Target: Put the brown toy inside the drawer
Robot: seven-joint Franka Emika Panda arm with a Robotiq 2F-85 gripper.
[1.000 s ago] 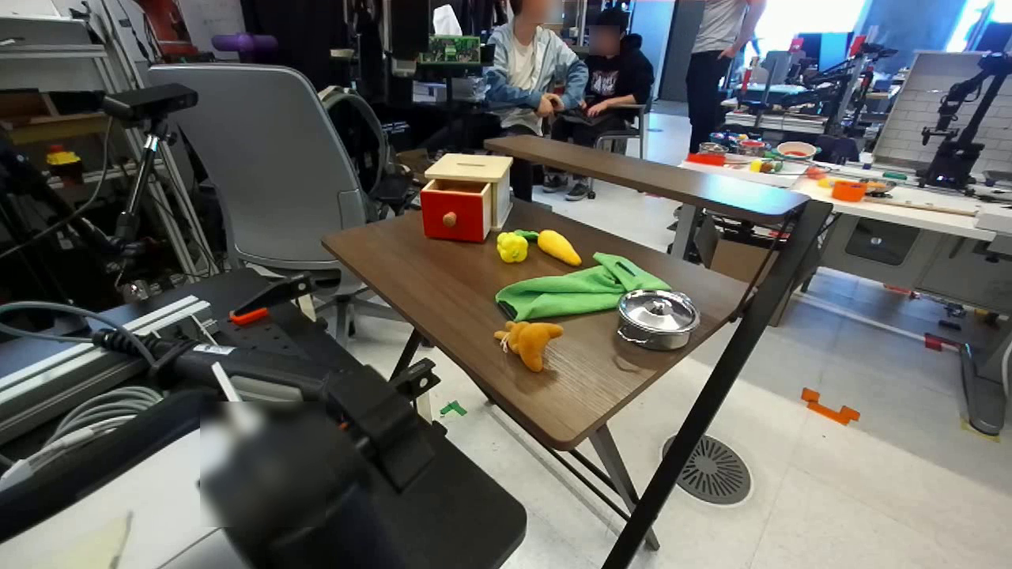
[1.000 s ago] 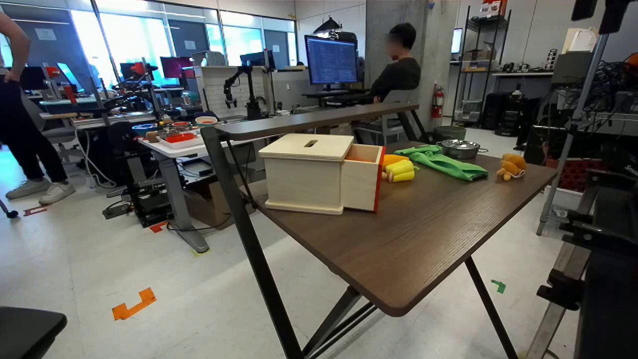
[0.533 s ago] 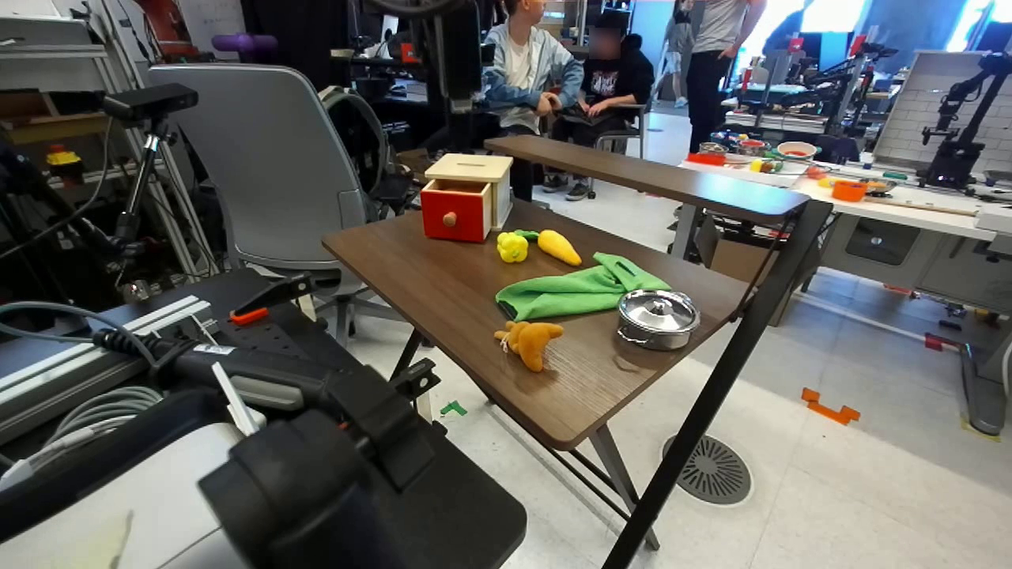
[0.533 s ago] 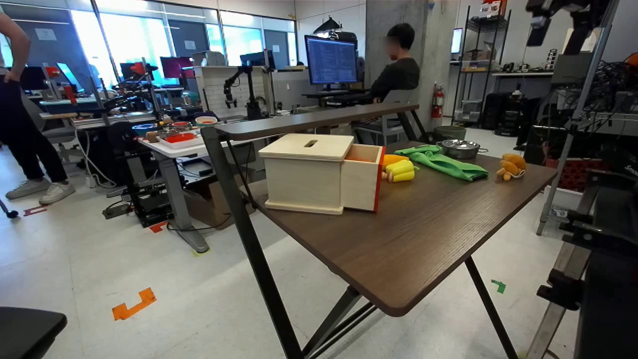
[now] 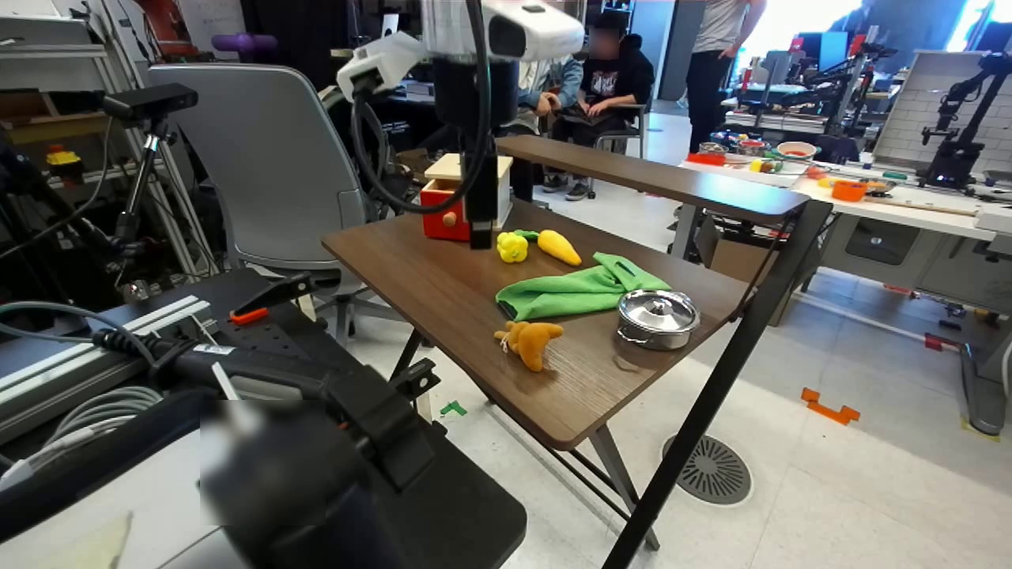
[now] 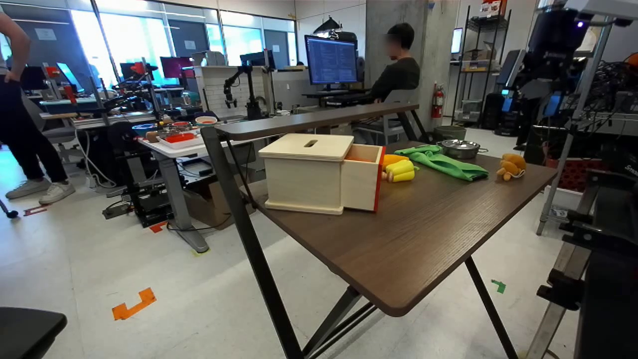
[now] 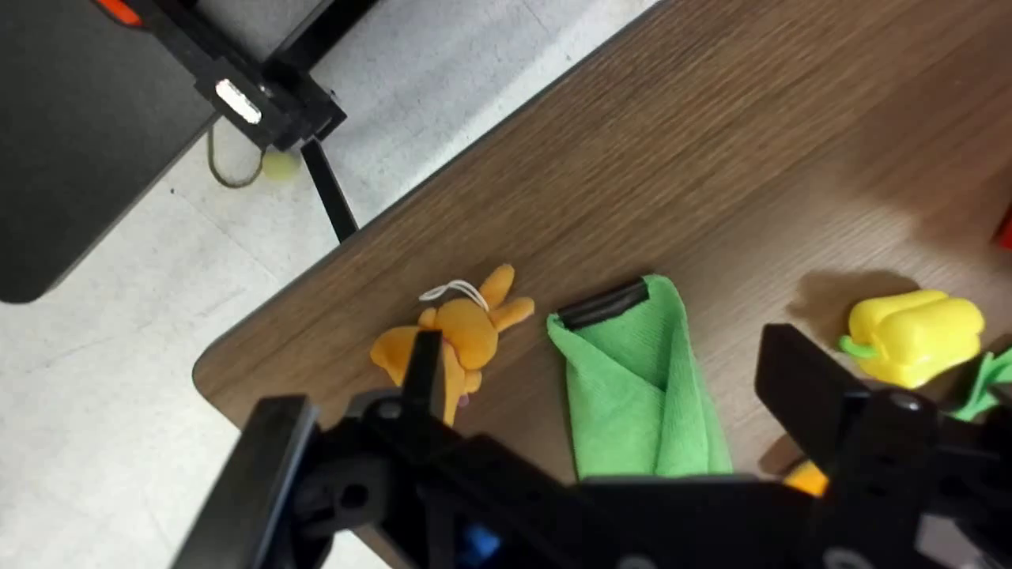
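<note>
The brown toy [image 5: 534, 341] is a small orange-brown plush with a white string, lying near the table's corner. It also shows in an exterior view [image 6: 513, 164] and, partly behind a finger, in the wrist view [image 7: 472, 332]. The drawer [image 6: 360, 179] is pulled partly out of its pale wooden box; its red front [image 5: 439, 224] is partly hidden by the arm's cable. Only a red sliver of it shows in the wrist view [image 7: 1006, 231]. My gripper [image 6: 530, 103] is open and empty, pointing down above the table. In the wrist view its spread fingers [image 7: 602, 344] span the green cloth.
A green cloth [image 5: 581, 291] lies mid-table, beside a lidded metal pot [image 5: 658, 318]. A yellow pepper toy [image 5: 512, 247] and a yellow-orange long toy [image 5: 559, 247] lie near the drawer box. A raised shelf [image 5: 632, 172] runs along one table side.
The arm has come down into view from above in both exterior views, and the gripper now hangs lower over the table. The toy, drawer and other table objects have not moved.
</note>
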